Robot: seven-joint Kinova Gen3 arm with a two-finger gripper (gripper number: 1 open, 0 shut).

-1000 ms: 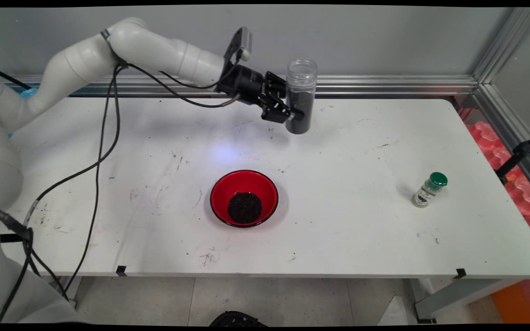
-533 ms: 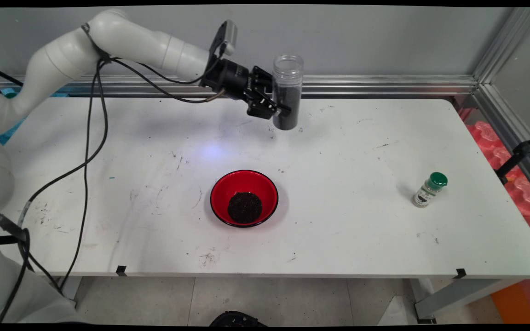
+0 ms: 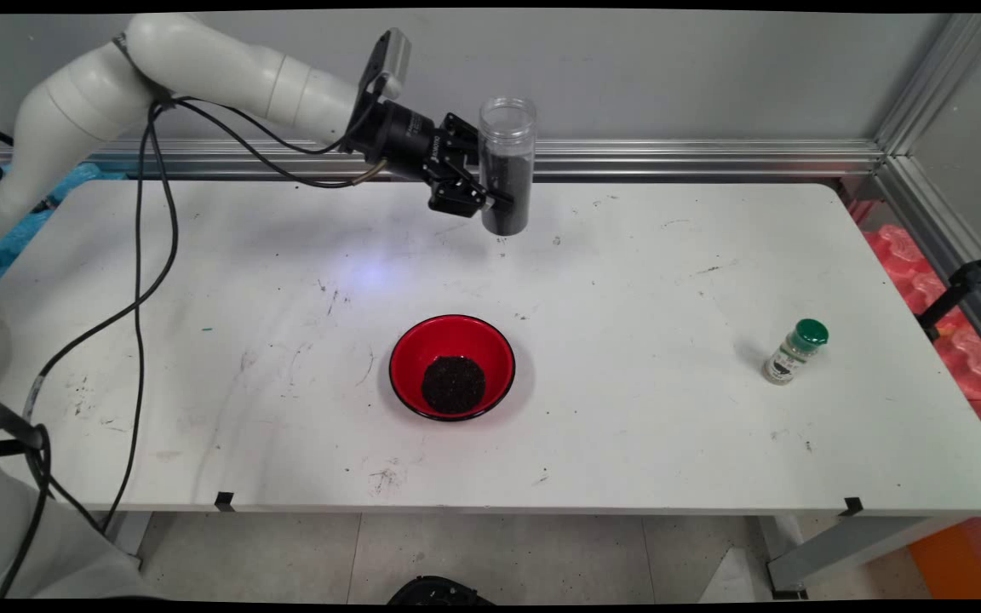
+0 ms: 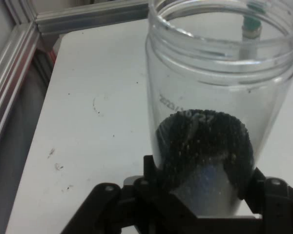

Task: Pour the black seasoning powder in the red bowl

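Observation:
My gripper [image 3: 490,191] is shut on a clear plastic jar [image 3: 505,162] with no lid, partly filled with dark grains. I hold the jar upright above the far middle of the white table [image 3: 627,281]. In the hand view the jar [image 4: 215,97] fills the right half of the frame, and the fingers [image 4: 151,170] press on its sides at the level of the grains. A red bowl [image 3: 451,366] with a heap of the same dark grains sits on the table well in front of the jar.
A small spice bottle [image 3: 794,351] with a green cap stands near the table's right side. An aluminium rail [image 3: 712,157] runs along the far edge, with another down the right. Black cables [image 3: 141,281] hang from the arm on the left.
The arm has carried the jar leftward and slightly up along the far side of the table, keeping it upright. Bowl and spice bottle have not moved.

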